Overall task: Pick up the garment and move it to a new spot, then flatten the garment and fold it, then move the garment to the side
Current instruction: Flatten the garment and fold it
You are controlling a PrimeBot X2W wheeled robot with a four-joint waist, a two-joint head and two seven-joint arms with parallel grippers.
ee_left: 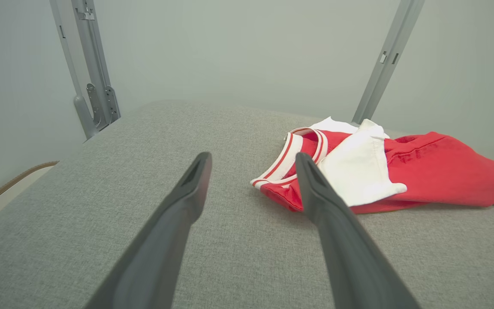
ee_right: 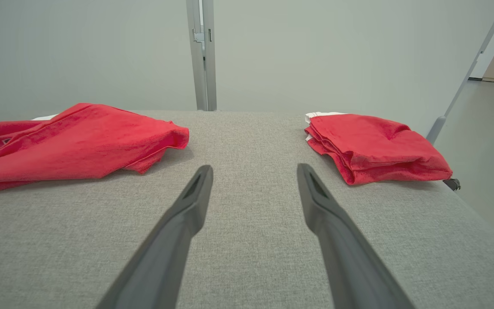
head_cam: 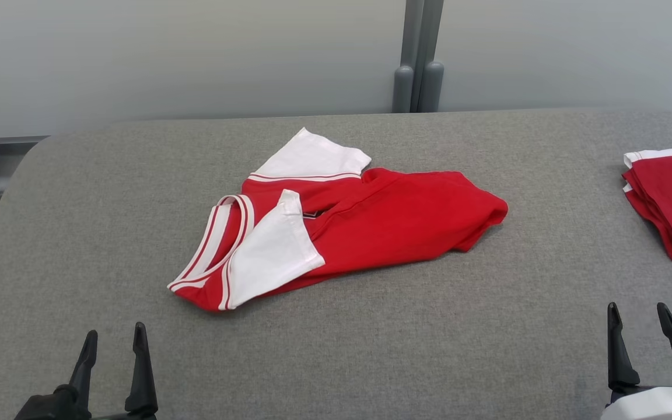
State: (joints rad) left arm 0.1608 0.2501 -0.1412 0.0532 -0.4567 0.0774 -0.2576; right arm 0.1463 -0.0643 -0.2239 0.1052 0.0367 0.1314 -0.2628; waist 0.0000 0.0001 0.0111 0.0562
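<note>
Left claw point(head_cam: 115, 329), right claw point(head_cam: 637, 306): both wide open, holding nothing. Garment point(head_cam: 382, 227) lies crumpled on the worktop point(head_cam: 429, 338), ahead and between them (nearer the left). Right wrist view adds a folded stack point(ee_right: 371, 146) ahead-right of the right claw. Left wrist view shows the striped collar point(ee_left: 282, 161).

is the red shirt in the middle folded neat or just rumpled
Rumpled, not folded: the red shirt lies bunched on the grey table, one white sleeve flopped across its front beside the collar, the other sticking out.
</note>
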